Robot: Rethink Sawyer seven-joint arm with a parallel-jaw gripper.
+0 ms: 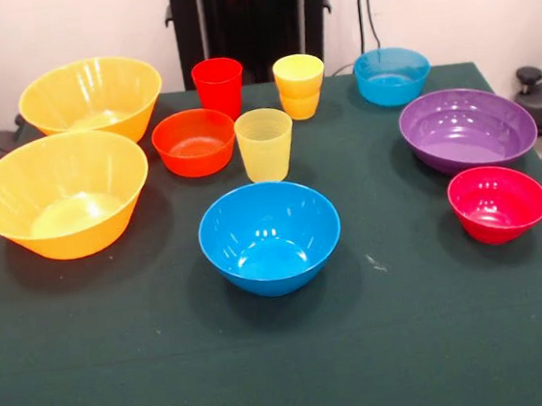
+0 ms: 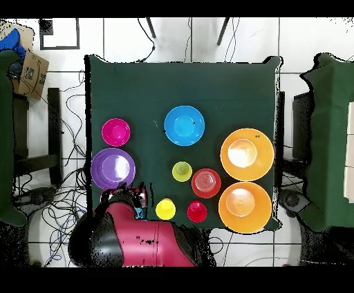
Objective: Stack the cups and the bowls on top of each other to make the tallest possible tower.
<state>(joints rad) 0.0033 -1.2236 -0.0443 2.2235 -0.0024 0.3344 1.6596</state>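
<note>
All bowls stand apart on the green table; no tower shows. The blue bowl (image 1: 270,237) (image 2: 184,125) is in the middle. The purple bowl (image 1: 468,129) (image 2: 113,168), pink-red bowl (image 1: 498,202) (image 2: 115,131) and light-blue bowl (image 1: 391,75) are on one side. Two large yellow-orange bowls (image 1: 62,194) (image 1: 91,96) and the orange-red bowl (image 1: 194,141) are on the other. The red cup (image 1: 218,86), the pale yellow cup (image 1: 265,143) and one orange-yellow cup (image 1: 299,86) stand near the pedestal. My gripper (image 2: 135,202) shows only from overhead, drawn back over the light-blue bowl's corner.
The red arm (image 2: 138,242) lies over the table's edge by the pedestal (image 1: 250,21). Chairs and cables surround the table. A cardboard box (image 2: 29,72) sits on the floor.
</note>
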